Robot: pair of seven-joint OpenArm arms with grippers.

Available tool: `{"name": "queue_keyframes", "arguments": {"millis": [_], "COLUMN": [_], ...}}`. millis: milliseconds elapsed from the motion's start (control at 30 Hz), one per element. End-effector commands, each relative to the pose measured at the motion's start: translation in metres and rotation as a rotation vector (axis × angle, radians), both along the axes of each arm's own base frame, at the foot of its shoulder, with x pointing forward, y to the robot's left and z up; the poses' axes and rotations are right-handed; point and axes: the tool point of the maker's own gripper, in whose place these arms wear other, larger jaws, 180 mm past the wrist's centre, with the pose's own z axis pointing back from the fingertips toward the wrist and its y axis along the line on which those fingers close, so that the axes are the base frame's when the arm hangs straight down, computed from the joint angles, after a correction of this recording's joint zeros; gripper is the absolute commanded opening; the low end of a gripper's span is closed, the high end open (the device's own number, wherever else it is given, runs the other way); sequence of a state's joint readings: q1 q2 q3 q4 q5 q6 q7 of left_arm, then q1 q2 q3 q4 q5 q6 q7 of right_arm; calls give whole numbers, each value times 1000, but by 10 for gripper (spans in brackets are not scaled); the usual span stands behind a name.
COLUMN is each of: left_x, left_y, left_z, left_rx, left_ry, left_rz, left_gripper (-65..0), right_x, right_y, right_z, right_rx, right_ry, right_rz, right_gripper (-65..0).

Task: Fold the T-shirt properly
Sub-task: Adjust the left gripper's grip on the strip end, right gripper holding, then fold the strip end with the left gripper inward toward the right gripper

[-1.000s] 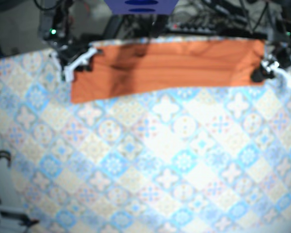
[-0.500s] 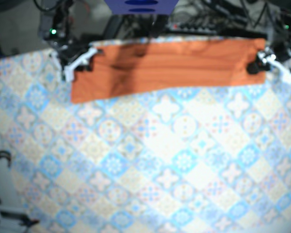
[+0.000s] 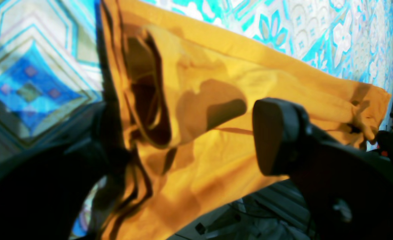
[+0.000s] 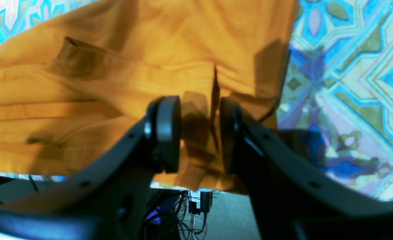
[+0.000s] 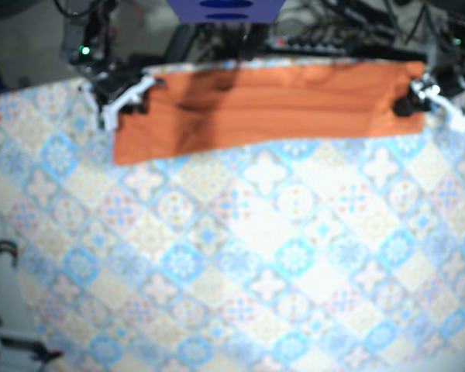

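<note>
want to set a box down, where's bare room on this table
The patterned table is bare from the T-shirt to the near edge in the base view. It is crowded only along the far edge: the shirt, with the right gripper and left gripper at its ends.

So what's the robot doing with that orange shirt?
Two robot arms are folding the orange T-shirt. It lies as a long folded strip along the far edge of the patterned table. One arm is at each end. The left gripper has its jaws wide open around the cloth. The right gripper has its jaws close together over a bunched fold.
</note>
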State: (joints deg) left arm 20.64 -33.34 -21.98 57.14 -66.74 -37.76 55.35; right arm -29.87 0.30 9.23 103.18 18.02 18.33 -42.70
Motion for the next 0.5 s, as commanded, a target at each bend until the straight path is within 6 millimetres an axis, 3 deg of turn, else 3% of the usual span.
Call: {"name": "queue_keyframes", "arguments": {"millis": [0, 233, 467], "left_x": [-36, -35, -32], "left_y": [-7, -6, -6], "left_z": [-17, -16, -16], "left_rx": [11, 14, 13], "left_ry": [156, 155, 148], "left_rz": [-76, -74, -73], "left_gripper": [-193, -440, -605], "right_x": [5, 5, 5], "right_y": [-1, -1, -1], "right_z": [7, 7, 7], "right_rx": [1, 1, 1], "right_ry": [-33, -33, -33], "right_rz": [0, 0, 0], "right_gripper": [-454, -454, -454]}}
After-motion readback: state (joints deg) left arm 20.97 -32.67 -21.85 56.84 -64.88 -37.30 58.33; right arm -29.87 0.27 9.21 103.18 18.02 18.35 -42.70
